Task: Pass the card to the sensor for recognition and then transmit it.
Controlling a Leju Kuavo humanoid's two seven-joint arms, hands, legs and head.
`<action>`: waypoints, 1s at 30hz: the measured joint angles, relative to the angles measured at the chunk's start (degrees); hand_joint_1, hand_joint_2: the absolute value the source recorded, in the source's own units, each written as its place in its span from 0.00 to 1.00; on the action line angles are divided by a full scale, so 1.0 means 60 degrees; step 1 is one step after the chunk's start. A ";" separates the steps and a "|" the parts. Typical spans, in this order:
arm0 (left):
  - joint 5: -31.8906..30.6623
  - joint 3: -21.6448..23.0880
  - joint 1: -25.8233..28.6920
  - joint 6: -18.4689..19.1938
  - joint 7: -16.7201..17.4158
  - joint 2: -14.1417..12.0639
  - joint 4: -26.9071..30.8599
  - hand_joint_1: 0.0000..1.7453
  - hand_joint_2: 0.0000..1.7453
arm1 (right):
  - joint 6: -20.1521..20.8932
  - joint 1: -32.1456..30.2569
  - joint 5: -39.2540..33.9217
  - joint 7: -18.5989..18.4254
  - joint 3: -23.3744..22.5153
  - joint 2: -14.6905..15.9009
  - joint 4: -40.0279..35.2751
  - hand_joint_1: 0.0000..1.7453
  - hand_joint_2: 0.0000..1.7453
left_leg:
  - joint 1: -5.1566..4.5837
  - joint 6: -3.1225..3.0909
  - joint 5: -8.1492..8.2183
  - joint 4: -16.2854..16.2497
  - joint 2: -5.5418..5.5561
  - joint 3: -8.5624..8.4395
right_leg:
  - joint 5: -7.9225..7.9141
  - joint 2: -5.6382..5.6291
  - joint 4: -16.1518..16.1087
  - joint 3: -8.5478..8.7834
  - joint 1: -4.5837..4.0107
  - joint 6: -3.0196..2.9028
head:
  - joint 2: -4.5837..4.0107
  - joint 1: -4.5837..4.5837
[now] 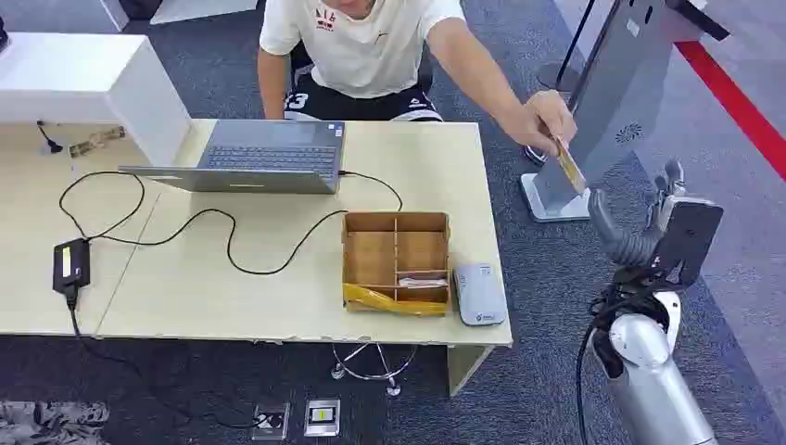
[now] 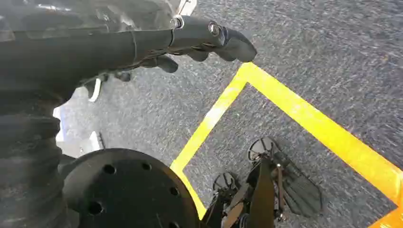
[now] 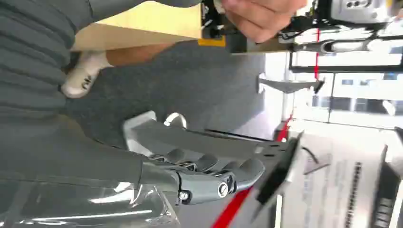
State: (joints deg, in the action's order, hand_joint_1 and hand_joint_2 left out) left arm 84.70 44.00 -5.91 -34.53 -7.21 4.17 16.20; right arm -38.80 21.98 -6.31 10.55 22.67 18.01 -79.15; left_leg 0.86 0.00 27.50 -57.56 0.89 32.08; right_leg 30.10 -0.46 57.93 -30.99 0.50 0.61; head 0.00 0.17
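Reaching across beside the worktop point(image 1: 278, 306), a person's hand point(image 1: 545, 119) offers the card point(image 1: 569, 167), just beyond the right hand point(image 1: 649, 227), whose fingers point(image 3: 223, 173) lie extended, empty. Thin, stiff, light, likely slick: pinch its free lower edge.

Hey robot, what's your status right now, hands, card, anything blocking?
Right hand raised, open, empty. Left hand hanging over the floor, empty. Card in the person's hand, held out toward right hand, apart from it. Nothing between them.
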 joint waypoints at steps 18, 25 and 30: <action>-0.0091 0.0291 -0.0043 0.0025 -0.0087 0.0025 -0.0066 0.00 1.00 | 0.1020 0.0496 0.5730 -0.2018 0.0911 -0.0248 -0.1610 0.00 1.00 | 0.0000 0.0000 0.0000 0.0001 0.0006 0.0007 | 0.0000 0.0007 0.0002 0.0001 -0.0001 0.0000 | 0.0000 0.0004; -0.0211 0.0521 -0.0071 0.0084 -0.0200 -0.0015 -0.0091 0.00 1.00 | 0.2135 0.0977 0.7865 -0.2779 0.1745 -0.0565 -0.1631 0.00 1.00 | 0.0001 0.0001 -0.0001 0.0003 0.0007 0.0010 | 0.0001 0.0009 0.0003 -0.0001 -0.0002 -0.0001 | -0.0004 0.0000; -0.0262 0.0641 -0.0088 0.0131 -0.0215 -0.0040 -0.0109 0.00 1.00 | 0.2951 0.1351 0.8852 -0.3169 0.2376 -0.0871 -0.1398 0.00 1.00 | 0.0002 0.0001 -0.0001 0.0004 0.0008 0.0012 | 0.0002 0.0009 0.0005 -0.0003 -0.0003 -0.0001 | -0.0004 0.0000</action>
State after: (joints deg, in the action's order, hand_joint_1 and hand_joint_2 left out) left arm 83.12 47.85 -6.43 -33.75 -8.50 3.93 15.54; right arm -21.09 30.08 46.80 -8.46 36.92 12.78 -87.53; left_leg 0.87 0.01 27.49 -57.54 0.94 32.15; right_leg 30.11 -0.41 57.96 -31.00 0.48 0.60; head -0.02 0.17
